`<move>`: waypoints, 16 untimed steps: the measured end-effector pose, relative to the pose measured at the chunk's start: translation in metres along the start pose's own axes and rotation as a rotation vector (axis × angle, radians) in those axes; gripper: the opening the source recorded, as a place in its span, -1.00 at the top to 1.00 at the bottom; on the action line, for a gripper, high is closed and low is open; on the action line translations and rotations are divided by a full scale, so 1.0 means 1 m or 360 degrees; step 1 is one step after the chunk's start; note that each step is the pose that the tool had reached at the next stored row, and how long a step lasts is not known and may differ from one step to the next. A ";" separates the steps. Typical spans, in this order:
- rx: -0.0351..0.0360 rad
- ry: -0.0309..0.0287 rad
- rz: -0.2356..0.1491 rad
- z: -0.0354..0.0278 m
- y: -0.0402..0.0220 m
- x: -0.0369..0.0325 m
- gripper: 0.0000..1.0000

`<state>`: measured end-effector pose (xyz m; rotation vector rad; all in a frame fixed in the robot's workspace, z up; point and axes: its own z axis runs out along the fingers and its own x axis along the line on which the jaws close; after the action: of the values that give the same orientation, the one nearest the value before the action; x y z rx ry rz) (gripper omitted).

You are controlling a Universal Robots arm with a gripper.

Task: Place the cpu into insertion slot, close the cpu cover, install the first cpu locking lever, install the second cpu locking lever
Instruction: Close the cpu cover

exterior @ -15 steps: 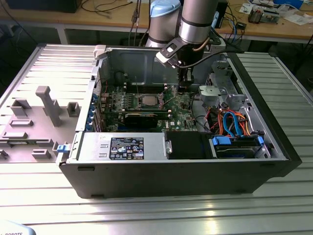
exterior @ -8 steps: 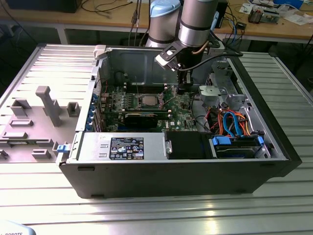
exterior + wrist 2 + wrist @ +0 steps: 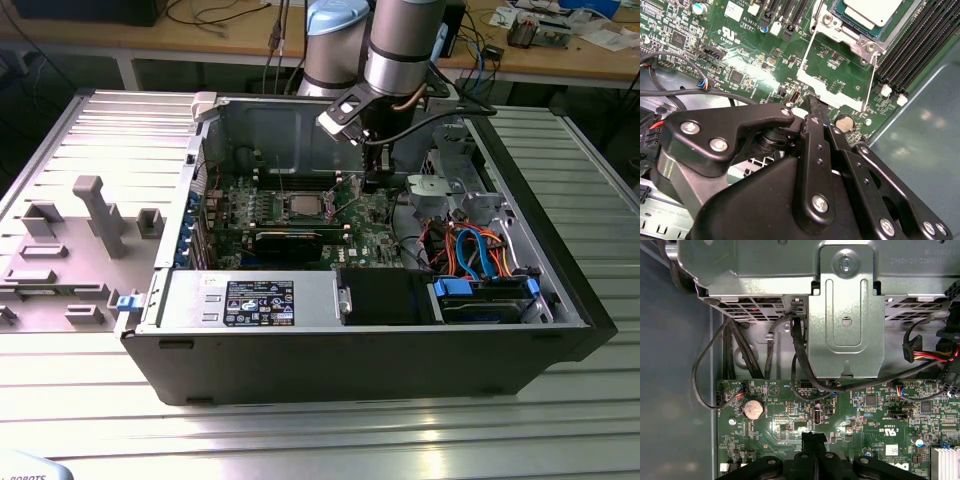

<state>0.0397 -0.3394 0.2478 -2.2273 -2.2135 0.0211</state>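
**A:** Where is the cpu [image 3: 305, 207]?

**B:** Seated in the slot [image 3: 860, 44], silver face up, about mid-frame in the exterior view on the green board.

**A:** And the gripper [image 3: 372, 180]?

**B:** Low over the board, just to the exterior view's right of the cpu. Its fingers are pressed together with nothing between them. In both wrist views the tip is one narrow black point.

**A:** What about the cover [image 3: 832, 92]?

**B:** I judge it's open. In the second wrist view its frame lies between the tip and the cpu, and the green board shows through its window. Its near edge is just beside the tip, but I can't tell if they touch.

**A:** So which way does the work lie?

**B:** The cpu is straight beyond the cover from the fingers, toward the exterior view's left. The cover's far side meets the slot.

**A:** Is there room to move?

**B:** It's tight. The memory slots [image 3: 920, 45] run along one side of the slot. The coin cell [image 3: 843, 122] sits just beside the tip. The drive cage [image 3: 440, 190] and cables [image 3: 470, 250] stand to the exterior view's right.
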 end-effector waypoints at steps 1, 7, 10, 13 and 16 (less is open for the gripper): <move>0.0000 0.00001 0.0001 0.0000 -0.0005 0.0000 0.79; 0.0000 0.00007 0.0000 0.0000 -0.0052 0.0002 0.79; 0.0000 0.00012 0.0000 0.0000 -0.0091 0.0001 0.79; 0.0000 0.00013 0.0000 0.0001 -0.0130 0.0001 0.79; 0.0000 0.00013 0.0000 0.0001 -0.0177 0.0001 0.79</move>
<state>0.0220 -0.3392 0.2479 -2.2269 -2.2131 0.0202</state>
